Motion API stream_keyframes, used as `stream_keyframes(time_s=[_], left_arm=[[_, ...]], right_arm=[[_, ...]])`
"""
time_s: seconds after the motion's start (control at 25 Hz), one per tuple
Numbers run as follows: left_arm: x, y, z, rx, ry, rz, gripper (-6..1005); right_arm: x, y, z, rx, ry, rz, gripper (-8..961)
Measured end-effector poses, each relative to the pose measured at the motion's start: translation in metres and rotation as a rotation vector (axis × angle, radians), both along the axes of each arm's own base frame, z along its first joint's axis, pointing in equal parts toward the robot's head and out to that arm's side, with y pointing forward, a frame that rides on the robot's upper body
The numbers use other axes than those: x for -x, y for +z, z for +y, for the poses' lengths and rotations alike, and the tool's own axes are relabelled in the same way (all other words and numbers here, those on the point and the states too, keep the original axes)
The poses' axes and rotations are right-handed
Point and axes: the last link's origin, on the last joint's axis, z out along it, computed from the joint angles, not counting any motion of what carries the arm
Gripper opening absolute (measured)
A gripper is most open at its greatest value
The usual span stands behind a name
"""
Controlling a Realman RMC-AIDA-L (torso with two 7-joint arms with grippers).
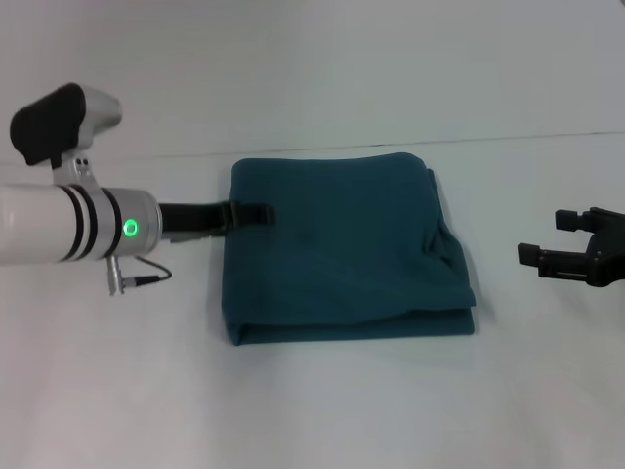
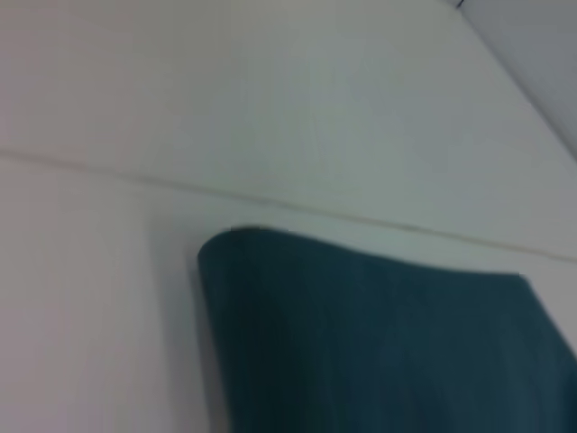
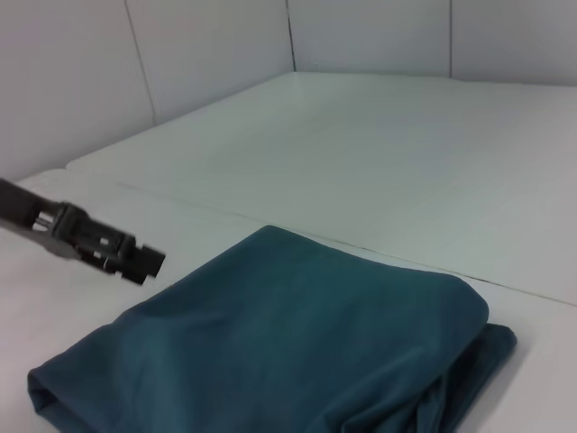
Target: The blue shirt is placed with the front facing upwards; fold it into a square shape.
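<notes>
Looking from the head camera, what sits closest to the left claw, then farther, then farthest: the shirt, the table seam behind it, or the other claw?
1. Shirt: the left gripper is at its left edge.
2. Table seam: behind the shirt.
3. Right gripper: far right, beyond the shirt.

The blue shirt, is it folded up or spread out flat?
Folded. The teal-blue cotton shirt lies as a squarish stack, layered edges showing along its near side, no sleeves sticking out.

surface: white table (image 1: 322, 410) | on it: folded blue shirt (image 1: 337, 249), roughly square, lying flat
</notes>
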Motion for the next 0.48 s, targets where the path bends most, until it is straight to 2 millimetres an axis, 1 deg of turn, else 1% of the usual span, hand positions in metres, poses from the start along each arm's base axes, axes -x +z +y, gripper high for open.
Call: stream_keyframes(time_s=[0.24, 0.48], left_arm=[[0.006, -0.007, -0.007, 0.051, 0.021, 0.028, 874], [0.007, -0.007, -0.011, 0.081, 0.042, 0.008, 879]], right_arm=[[-0.002, -0.001, -0.001, -0.002, -0.010, -0.002, 912], [-0.003, -0.001, -0.001, -0.002, -0.010, -0.005, 912]])
